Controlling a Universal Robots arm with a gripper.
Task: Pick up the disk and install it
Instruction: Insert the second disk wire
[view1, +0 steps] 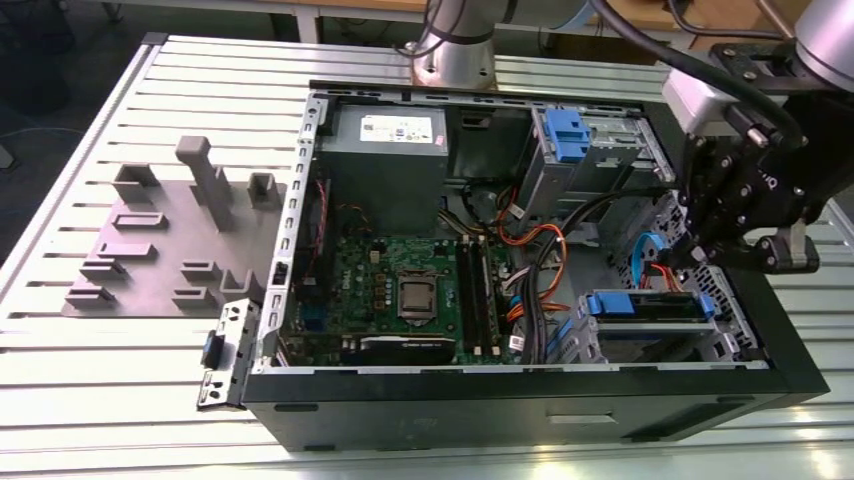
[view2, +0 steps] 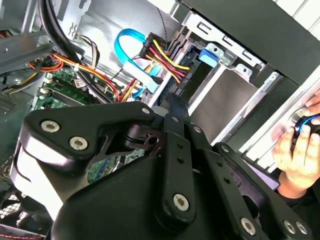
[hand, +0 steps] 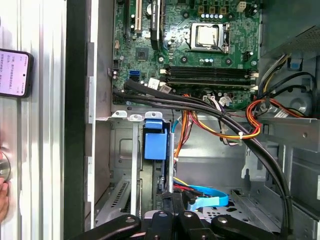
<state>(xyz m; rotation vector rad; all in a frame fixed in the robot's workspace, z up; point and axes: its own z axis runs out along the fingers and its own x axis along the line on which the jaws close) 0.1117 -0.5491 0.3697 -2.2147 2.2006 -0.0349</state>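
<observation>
The disk stands on edge in the drive bay at the front corner of the open computer case, on the exterior view's right. Its blue carrier frames a dark strip. In the first wrist view the disk is a thin edge running from a blue tab to my fingers. My gripper hangs just above the disk's end away from that tab. In both wrist views the fingers look pressed together. Whether they touch the disk, I cannot tell.
Orange, red and blue cables cross the case beside the bay. A motherboard, a grey power supply and an upper cage with a blue latch lie further in. A grey fixture sits on the slatted table. A person's hand and a phone lie outside the case.
</observation>
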